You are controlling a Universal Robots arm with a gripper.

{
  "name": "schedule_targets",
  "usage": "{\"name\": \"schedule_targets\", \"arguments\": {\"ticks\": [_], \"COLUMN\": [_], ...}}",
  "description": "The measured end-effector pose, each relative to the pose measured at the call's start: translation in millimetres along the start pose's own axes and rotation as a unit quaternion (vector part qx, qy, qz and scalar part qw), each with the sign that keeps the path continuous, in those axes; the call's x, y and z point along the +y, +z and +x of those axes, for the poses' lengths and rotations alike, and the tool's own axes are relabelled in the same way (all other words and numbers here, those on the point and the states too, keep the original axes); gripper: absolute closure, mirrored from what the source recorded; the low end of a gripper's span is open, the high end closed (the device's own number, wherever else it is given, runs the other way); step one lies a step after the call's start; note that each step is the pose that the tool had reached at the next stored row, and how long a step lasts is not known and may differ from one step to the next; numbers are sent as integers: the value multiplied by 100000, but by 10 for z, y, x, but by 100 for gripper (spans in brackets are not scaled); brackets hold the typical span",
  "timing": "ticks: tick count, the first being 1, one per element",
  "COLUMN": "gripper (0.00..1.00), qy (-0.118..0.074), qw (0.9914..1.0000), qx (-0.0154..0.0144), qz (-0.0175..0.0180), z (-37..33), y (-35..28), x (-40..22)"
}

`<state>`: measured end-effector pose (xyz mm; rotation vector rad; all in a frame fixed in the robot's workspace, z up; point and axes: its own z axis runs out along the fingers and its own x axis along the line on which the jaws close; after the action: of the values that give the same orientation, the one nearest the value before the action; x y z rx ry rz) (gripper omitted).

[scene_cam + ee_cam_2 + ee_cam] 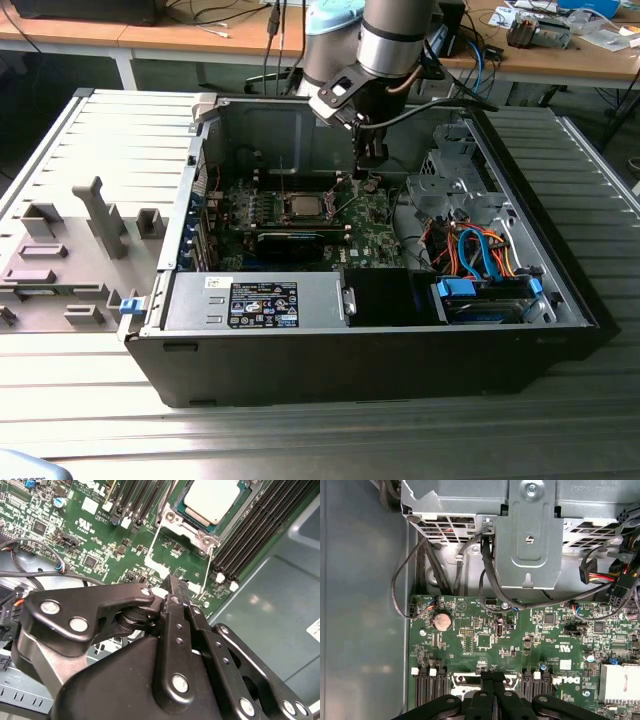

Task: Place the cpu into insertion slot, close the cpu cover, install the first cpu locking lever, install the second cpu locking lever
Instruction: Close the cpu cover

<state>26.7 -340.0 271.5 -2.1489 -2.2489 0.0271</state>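
See the gripper (172,582) pinched fully together, nothing held, hanging low over the green board (100,545) inside the open case (350,370). Moving slowly with the tip just beside the socket (190,530), between it and the coin battery (441,621), on the side toward the metal drive cage (527,540); clear of the chip, contact with the board impossible to confirm. See the chip (215,500) lying flat in the socket, silver top up, mid-board between the two banks of memory slots (260,525). Looks placed already, so probably at the cover or lever stage. Cannot confirm the cover as down, cannot pick out the levers for sure. Judging by the pressed-together fingers (177,610), likely using the tip as a pusher, not a clamp. To do that well: keep the fingers together, press only on the cover's frame or a lever's handle end, never on the chip's top. Go slow and straight down, no sideways scrub across the board. Stay off the white slot latches (220,577) and the small parts along the socket's edge. Mind the black cables (485,570) by the cage while turning the wrist. Check for a level frame before loading harder.
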Motion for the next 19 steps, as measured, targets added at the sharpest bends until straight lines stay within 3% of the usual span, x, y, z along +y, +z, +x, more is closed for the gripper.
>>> {"name": "schedule_targets", "arguments": {"ticks": [19], "gripper": [89], "qy": [8], "qw": [99999], "qx": [21], "qz": [427], "z": [-8], "y": [-6], "x": [171]}}
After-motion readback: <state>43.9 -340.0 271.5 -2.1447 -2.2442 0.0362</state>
